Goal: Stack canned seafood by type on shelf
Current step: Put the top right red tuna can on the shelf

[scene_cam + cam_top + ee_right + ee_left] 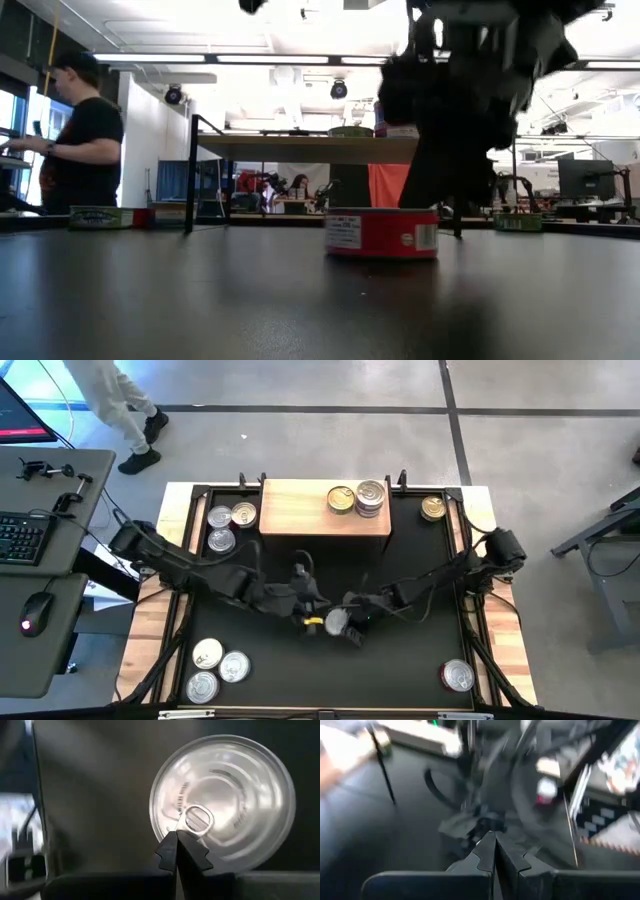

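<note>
**Jaws shut above a loose tin at mid-bench**

Both arms meet at the middle of the black mat [420, 610], in front of the shelf [300, 508]. Right gripper [176, 851] hangs over a silver-lidded tin [225, 800] w/ its jaws pressed together, tips at the lid's edge near the pull tab; nothing pinched. Low view shows that tin's red side label, tin flat on the mat [381, 233]. Left gripper [495, 854] sits just beside the right one, jaws also pressed together, empty.

Shelf already carries a gold-lidded tin [341, 499] and a short stack of silver ones [370, 496] touching it. Rest are loose: three left of the shelf [228, 524], one gold to its right [433, 508], three at the near-left corner [215, 667], one near-right [457, 676].

Risks, as judged: closed jaws can't take the tin, so lowering now would shove or tip it. Arms are crowded and could clash. Type mix-up is likely, since labels are hidden from above. A person stands off the bench, far-left.
</note>
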